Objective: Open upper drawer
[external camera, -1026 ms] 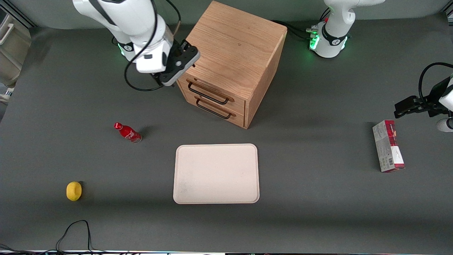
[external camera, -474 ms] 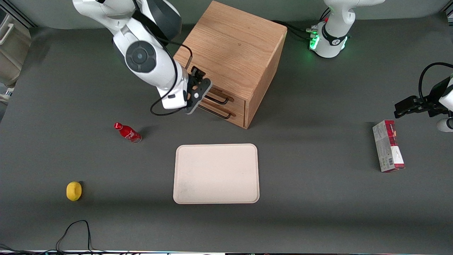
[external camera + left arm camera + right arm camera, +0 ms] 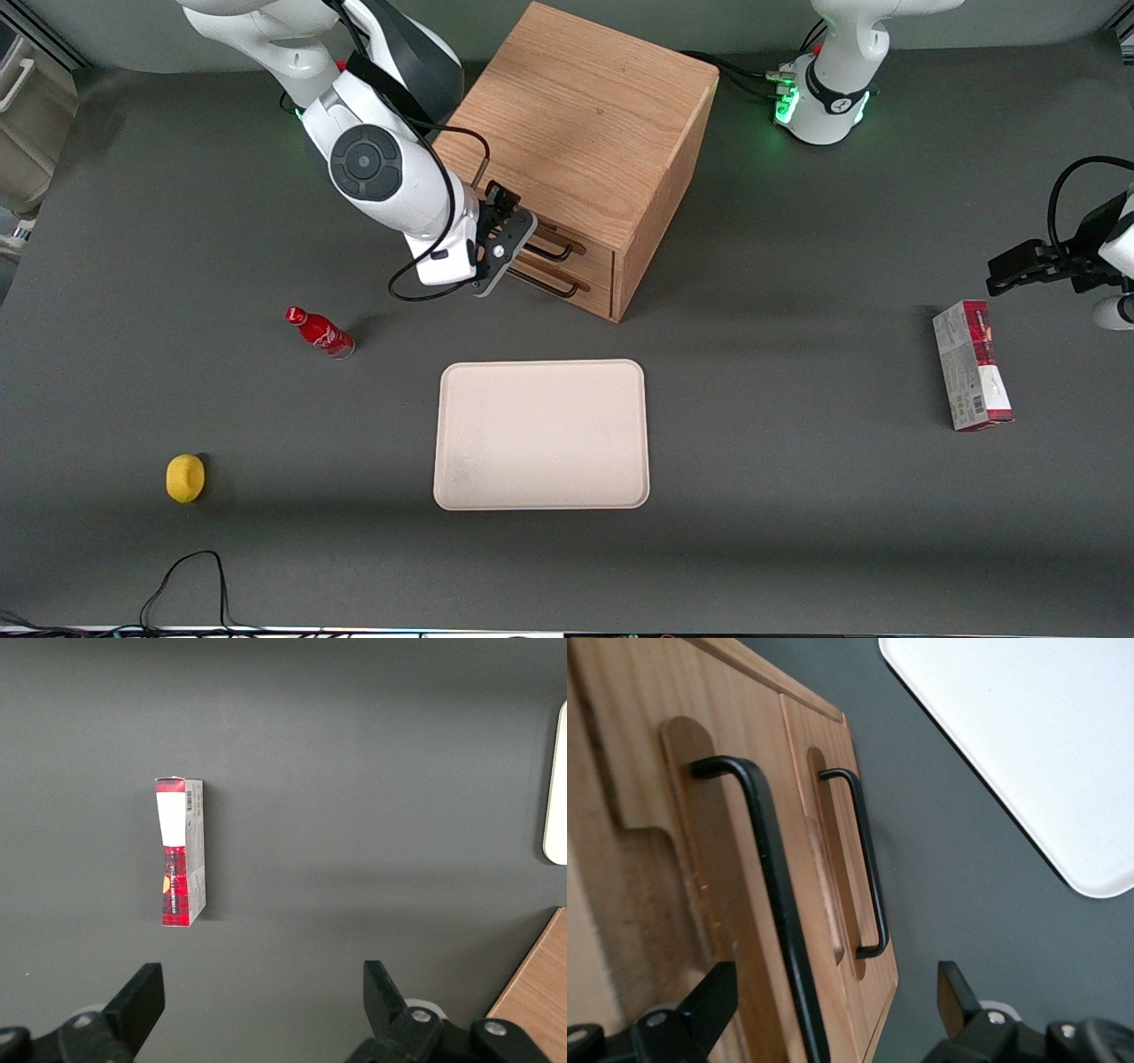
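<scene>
Gripper (image 3: 507,237): fingers spread wide, holding nothing, poised in front of the oak cabinet (image 3: 585,115), one finger (image 3: 700,1010) on either side of a bar handle without touching it. Upper drawer (image 3: 580,248): shut, front flush with the cabinet face, thin black handle (image 3: 766,886) standing off the wood. Lower drawer (image 3: 576,288): shut, directly beneath. Cream tray (image 3: 541,434): nearer the front camera, bare grey table (image 3: 797,496) between its edge and the cabinet. Red bottle (image 3: 319,331): toward the working arm's end.

Right arm's claw (image 3: 507,232) low, fingers spread.
</scene>
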Robot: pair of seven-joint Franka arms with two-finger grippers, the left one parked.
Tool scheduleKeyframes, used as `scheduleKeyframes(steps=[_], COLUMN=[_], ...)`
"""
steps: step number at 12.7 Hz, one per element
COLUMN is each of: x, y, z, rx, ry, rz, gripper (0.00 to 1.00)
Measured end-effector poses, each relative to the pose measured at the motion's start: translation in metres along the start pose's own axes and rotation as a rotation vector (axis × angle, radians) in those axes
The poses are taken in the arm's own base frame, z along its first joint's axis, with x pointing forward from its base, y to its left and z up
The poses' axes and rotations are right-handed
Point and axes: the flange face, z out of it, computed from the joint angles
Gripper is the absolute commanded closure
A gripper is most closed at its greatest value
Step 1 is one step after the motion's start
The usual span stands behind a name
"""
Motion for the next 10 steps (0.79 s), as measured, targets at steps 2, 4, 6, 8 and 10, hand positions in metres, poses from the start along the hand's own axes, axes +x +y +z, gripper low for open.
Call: scheduleKeyframes(steps=[2,4,6,8,10], x=[0.001,0.001,0.003,0.008,0.011], y=[0.003,0.005,0.011,0.015,0.019], z=[0.001,0.001,0.009,0.031,0.04], rx=[-0.004,-0.012,-0.036,-0.024,-0.017], ry=[0.012,0.017,0.018,0.011,0.01], rz=[-0.006,-0.011,-0.022,-0.029,-0.03], gripper=[0.0,0.0,0.0,0.0,0.0])
